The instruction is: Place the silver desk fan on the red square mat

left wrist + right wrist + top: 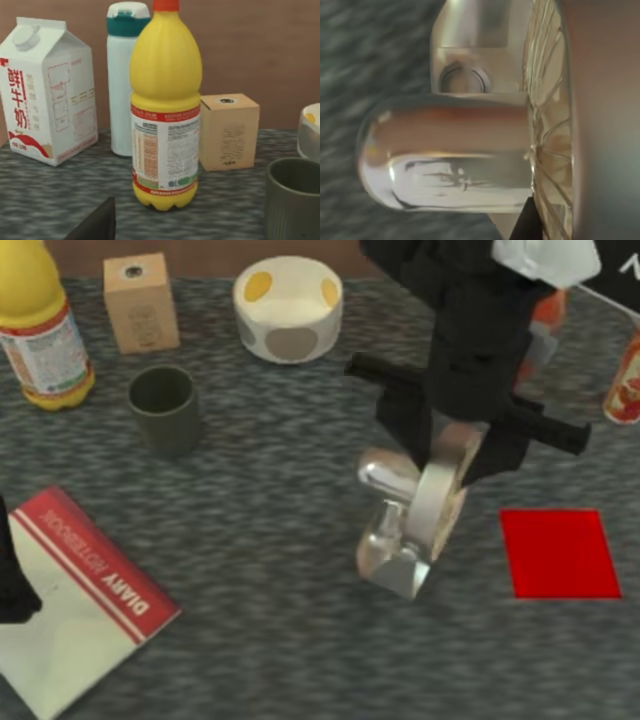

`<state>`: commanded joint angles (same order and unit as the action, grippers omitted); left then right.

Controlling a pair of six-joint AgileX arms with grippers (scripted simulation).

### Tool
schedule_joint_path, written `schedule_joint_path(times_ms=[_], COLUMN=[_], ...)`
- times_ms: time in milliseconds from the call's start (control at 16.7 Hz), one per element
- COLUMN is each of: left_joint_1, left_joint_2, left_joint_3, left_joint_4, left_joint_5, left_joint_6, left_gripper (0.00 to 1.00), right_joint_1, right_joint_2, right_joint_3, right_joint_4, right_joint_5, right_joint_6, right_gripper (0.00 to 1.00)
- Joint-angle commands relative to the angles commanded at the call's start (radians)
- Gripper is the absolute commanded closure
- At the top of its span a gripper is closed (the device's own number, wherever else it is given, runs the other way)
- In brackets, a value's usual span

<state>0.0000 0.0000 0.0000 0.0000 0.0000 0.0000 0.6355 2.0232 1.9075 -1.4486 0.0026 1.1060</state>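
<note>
The silver desk fan [415, 515] sat mid-surface, with the red square mat [558, 552] close by at its 3 o'clock, not touching. The right tool [455, 455] was down over the fan's head, clamped on it by the looks. The left tool [12, 585] was parked at 9 o'clock by the diary notebook [85, 595]; couldn't tell its state.

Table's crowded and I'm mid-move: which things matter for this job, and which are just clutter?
Job: fan, red mat, right end effector at the fan's head.

Clutter: yellow bottle, brown box, bowl, green cup, diary, milk carton.
</note>
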Motion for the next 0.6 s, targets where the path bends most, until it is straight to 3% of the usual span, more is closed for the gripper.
schedule_joint_path(times_ms=[420,600], left_joint_1=[0.000,0.000], left_joint_2=[0.000,0.000], left_joint_3=[0.000,0.000], left_joint_4=[0.000,0.000], left_joint_5=[0.000,0.000], left_joint_6=[0.000,0.000], left_gripper=[0.00,0.00], right_joint_1=[-0.004,-0.030], right_joint_2=[0.000,-0.021], right_joint_3=[0.061,0.023], right_joint_4=[-0.061,-0.054], right_joint_5=[-0.001,-0.001], right_joint_6=[0.001,0.067], right_gripper=[1.00,1.00])
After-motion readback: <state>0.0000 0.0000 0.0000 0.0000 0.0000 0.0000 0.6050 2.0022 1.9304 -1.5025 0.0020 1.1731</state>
